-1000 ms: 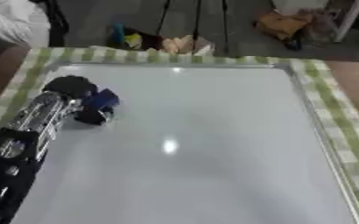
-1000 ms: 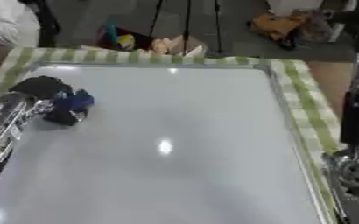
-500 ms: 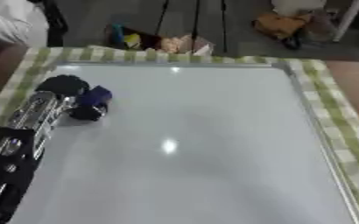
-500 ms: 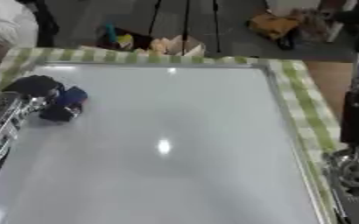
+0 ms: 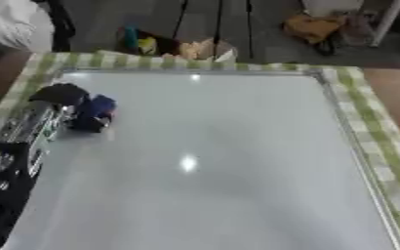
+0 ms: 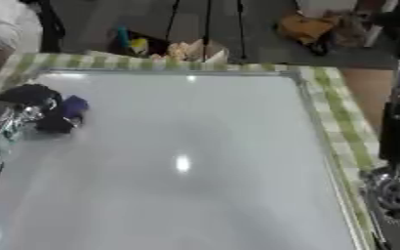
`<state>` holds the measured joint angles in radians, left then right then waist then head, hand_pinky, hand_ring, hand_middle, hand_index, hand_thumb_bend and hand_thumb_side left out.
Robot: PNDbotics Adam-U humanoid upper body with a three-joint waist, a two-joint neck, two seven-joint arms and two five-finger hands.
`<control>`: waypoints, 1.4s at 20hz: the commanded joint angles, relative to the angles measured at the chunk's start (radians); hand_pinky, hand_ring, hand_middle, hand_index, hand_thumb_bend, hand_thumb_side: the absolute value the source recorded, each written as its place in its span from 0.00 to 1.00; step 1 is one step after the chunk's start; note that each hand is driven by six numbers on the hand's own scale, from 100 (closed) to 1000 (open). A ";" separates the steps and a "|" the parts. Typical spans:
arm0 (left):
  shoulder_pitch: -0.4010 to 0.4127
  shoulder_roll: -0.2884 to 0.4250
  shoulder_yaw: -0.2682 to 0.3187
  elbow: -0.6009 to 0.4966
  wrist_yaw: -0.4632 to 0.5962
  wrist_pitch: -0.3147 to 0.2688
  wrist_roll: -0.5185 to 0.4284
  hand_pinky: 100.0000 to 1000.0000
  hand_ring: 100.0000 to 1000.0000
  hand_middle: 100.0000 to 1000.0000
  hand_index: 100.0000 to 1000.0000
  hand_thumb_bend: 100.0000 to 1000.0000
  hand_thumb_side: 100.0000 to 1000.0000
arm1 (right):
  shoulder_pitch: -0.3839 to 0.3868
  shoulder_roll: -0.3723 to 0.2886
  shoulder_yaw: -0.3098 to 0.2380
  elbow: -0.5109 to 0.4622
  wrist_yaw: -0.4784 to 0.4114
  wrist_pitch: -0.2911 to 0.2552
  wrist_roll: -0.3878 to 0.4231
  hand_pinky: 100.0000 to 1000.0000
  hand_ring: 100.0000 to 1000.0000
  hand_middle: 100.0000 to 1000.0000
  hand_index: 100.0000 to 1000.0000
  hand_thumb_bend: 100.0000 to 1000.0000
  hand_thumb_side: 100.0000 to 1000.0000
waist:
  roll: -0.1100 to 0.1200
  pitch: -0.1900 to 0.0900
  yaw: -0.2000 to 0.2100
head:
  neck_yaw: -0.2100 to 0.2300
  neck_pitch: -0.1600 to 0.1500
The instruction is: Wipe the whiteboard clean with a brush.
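The whiteboard (image 5: pixel 229 146) lies flat and fills most of both views; its surface shows no marks, only a light glare. My left hand (image 5: pixel 61 94) reaches in from the lower left along the board's left side. Its fingers are curled round a brush (image 5: pixel 97 109) with a blue body, which sits against the board near the far left corner. My right forearm (image 6: pixel 399 128) stands upright beyond the board's right edge in the right eye view; its dark hand shows at the top right edge.
A green checked cloth (image 5: pixel 367 113) frames the board on the far, left and right sides. Beyond the far edge lie tripod legs (image 5: pixel 220 29), a brown bag (image 5: pixel 316 28) and small items (image 5: pixel 173 47) on the floor. A person's white sleeve (image 5: pixel 9 25) shows at the top left.
My left hand has slid the brush a little to the left and toward the far edge of the board. The right forearm has stayed where it was.
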<state>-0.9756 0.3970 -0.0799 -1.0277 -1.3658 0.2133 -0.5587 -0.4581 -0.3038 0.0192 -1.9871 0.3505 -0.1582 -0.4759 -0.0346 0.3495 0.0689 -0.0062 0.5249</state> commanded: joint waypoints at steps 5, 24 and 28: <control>-0.001 0.042 0.037 0.025 -0.009 0.030 0.004 0.16 0.38 0.35 0.59 0.00 0.72 | -0.011 -0.014 -0.008 -0.013 -0.003 0.001 -0.005 0.83 0.91 0.62 0.84 0.00 1.00 | -0.003 -0.018 0.001 | -0.002 -0.011; 0.019 0.016 -0.044 -0.032 0.023 -0.068 -0.032 0.16 0.38 0.35 0.59 0.00 0.72 | -0.013 -0.012 -0.009 -0.013 -0.004 0.000 -0.013 0.83 0.91 0.62 0.84 0.00 1.00 | -0.005 -0.020 0.002 | 0.005 -0.016; 0.020 0.009 -0.063 -0.053 0.022 -0.089 -0.039 0.16 0.38 0.35 0.59 0.00 0.72 | -0.013 -0.011 -0.008 -0.013 -0.004 0.000 -0.013 0.83 0.91 0.62 0.84 0.00 1.00 | -0.003 -0.020 0.002 | 0.006 -0.014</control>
<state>-0.9575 0.4162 -0.1198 -1.0752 -1.3465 0.1372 -0.5901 -0.4582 -0.3038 0.0188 -1.9871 0.3505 -0.1583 -0.4851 -0.0387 0.3492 0.0736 -0.0020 0.5202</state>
